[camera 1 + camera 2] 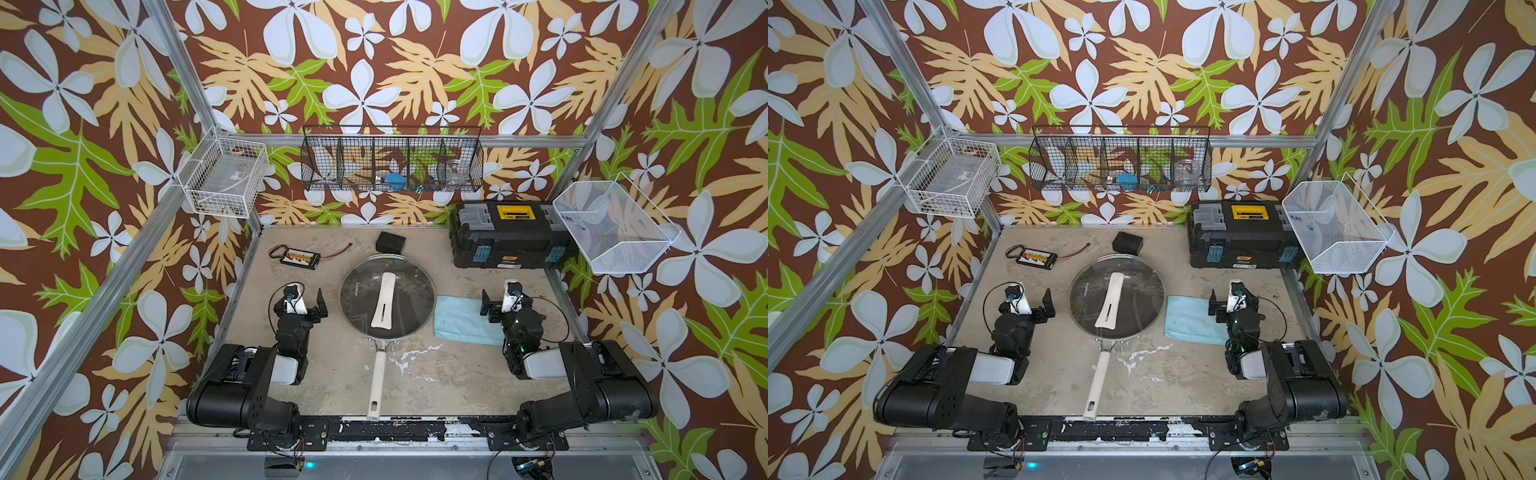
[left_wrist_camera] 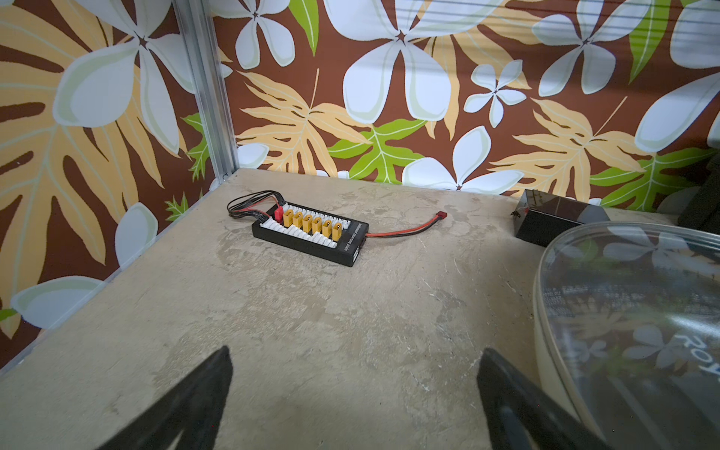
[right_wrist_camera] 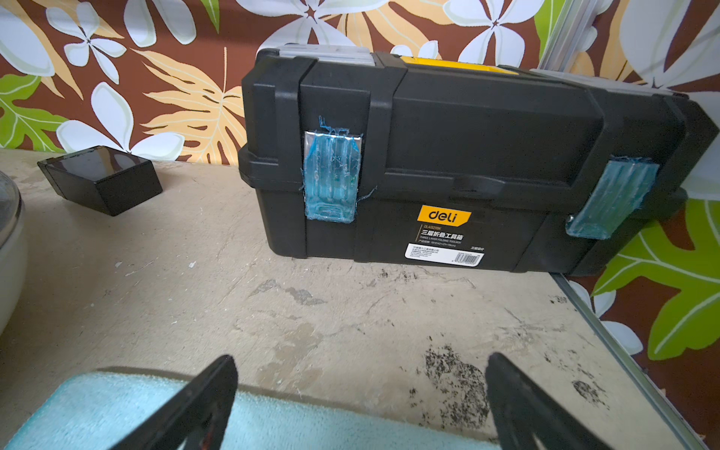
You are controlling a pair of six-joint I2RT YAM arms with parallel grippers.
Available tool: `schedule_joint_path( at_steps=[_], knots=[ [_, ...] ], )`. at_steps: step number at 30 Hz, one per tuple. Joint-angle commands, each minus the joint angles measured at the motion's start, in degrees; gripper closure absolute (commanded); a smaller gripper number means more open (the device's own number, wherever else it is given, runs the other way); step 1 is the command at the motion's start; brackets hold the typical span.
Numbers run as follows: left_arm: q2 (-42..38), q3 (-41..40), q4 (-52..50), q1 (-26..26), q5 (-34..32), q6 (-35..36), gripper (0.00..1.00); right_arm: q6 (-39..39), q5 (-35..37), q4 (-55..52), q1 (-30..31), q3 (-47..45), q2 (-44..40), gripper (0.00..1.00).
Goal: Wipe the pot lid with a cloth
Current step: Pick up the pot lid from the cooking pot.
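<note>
The toolbox [image 3: 448, 163] stands ahead of the right gripper [image 3: 362, 358], well apart from it. The lid [image 1: 387, 298] rests on the pan [image 1: 377, 382] between the two grippers, its rim just beside the left gripper [image 2: 355, 352] on that gripper's inner side. The cloth [image 1: 463, 318] lies flat on the table [image 1: 436, 374] between the lid and the right gripper, one edge under its jaws; I cannot tell whether they touch. Both grippers gape wide and hold nothing.
</note>
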Motion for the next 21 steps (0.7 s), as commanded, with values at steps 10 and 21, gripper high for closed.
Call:
schedule_joint_path(
  at_steps=[10,21],
  knots=[
    [-5.0,15.0,-27.4,0.4,-5.9,-1.9,0.0,1.3,3.7,-18.1,0.2,7.5,-7.9,0.0],
    [-11.6,30.3,-54.8,0.0,-4.0,-6.7,0.0,3.6,10.0,-48.4,3.2,21.4,-20.3,0.0]
  ],
)
